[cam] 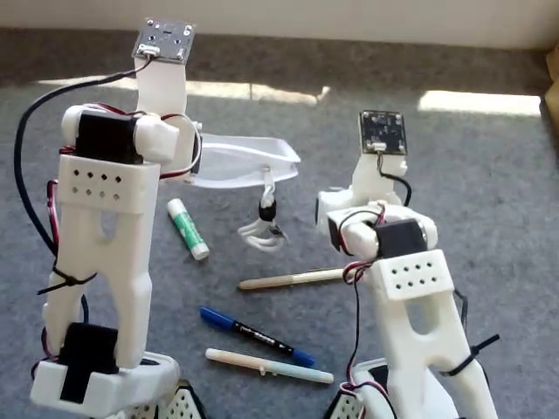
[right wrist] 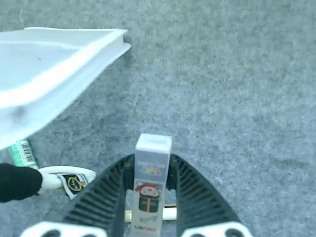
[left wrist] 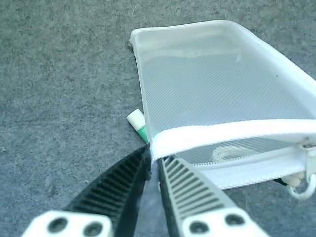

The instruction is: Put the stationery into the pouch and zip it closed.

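My left gripper [left wrist: 154, 158] is shut on a corner of the open edge of the white mesh pouch [left wrist: 212, 84], which it holds a little off the carpet with the mouth gaping. The pouch [cam: 244, 161] sits at the centre back, with a cord and a black-and-white charm [cam: 265, 223] hanging from its zipper end. My right gripper [right wrist: 150, 163] is shut on a small white boxed eraser [right wrist: 152, 148], just right of the pouch [right wrist: 49, 74]. On the carpet lie a green-and-white glue stick [cam: 188, 229], a beige pen [cam: 293, 279], a blue marker [cam: 256, 336] and a pale pen [cam: 269, 366].
Grey carpet [cam: 489, 192] covers the whole workspace, with open floor to the right and behind the pouch. The left arm's base [cam: 96, 367] and the right arm's base [cam: 419, 349] stand at the front. The pens lie between the two bases.
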